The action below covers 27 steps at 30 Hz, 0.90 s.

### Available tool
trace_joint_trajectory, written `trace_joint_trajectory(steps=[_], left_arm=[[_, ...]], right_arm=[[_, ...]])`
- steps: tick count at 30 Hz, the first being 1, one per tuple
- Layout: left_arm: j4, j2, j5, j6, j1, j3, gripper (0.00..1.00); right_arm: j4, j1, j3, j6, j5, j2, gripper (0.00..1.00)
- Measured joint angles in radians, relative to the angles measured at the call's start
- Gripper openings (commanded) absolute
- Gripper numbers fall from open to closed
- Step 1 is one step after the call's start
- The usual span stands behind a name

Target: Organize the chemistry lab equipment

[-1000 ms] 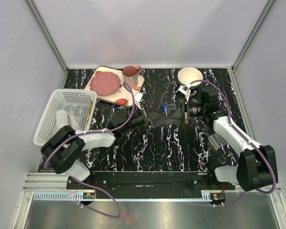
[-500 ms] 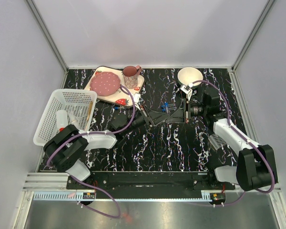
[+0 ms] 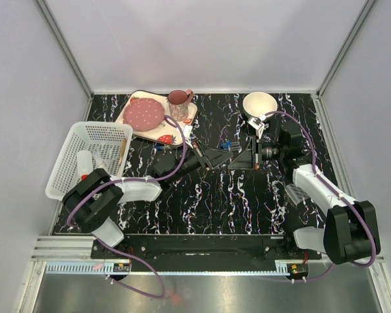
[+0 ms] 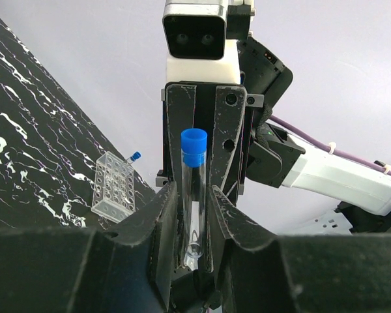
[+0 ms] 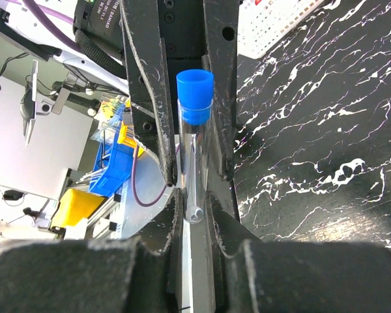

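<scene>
A clear test tube with a blue cap [image 4: 194, 195] is held level, cap toward the back, where my two grippers meet tip to tip over the middle of the table [image 3: 227, 146]. My right gripper [image 5: 194, 195] is shut on the tube [image 5: 194, 156] near its rounded bottom. My left gripper [image 4: 194, 189] has its jaws on either side of the same tube, with a thin gap still showing, so it is open. From above, the left gripper [image 3: 220, 155] and right gripper [image 3: 236, 156] face each other. The clear perforated tube rack [image 4: 114, 186] lies on the table near the right arm [image 3: 298, 192].
A white basket [image 3: 114, 130] at the left holds the white squeeze bottle [image 3: 86, 163] and thin wooden sticks [image 3: 122, 153]. The strawberry-print tray [image 3: 182, 127] with its pink plate [image 3: 143, 114] and cup [image 3: 178, 99] sits at the back. A white bowl [image 3: 259, 103] stands behind the right gripper.
The left gripper's jaws have narrowed around the tube. Both grippers shifted slightly while staying tip to tip; the right gripper kept its hold.
</scene>
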Motion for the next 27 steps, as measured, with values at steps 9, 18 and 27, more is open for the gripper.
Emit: trace_joint_trajectory(steps=[9,18,27], left_arm=[[0.002,0.007,0.000,-0.010,-0.003,0.002,0.18],[0.002,0.012,0.019,-0.017,-0.002,0.004,0.11],[-0.166,-0.084,0.114,0.092,0.050,-0.008,0.11]], right_arm=[[0.003,-0.004,-0.002,0.014,0.001,0.000,0.13],[-0.029,-0.008,-0.007,-0.026,0.002,-0.011,0.42],[-0.610,-0.022,0.114,-0.571,0.061,-0.106,0.86]])
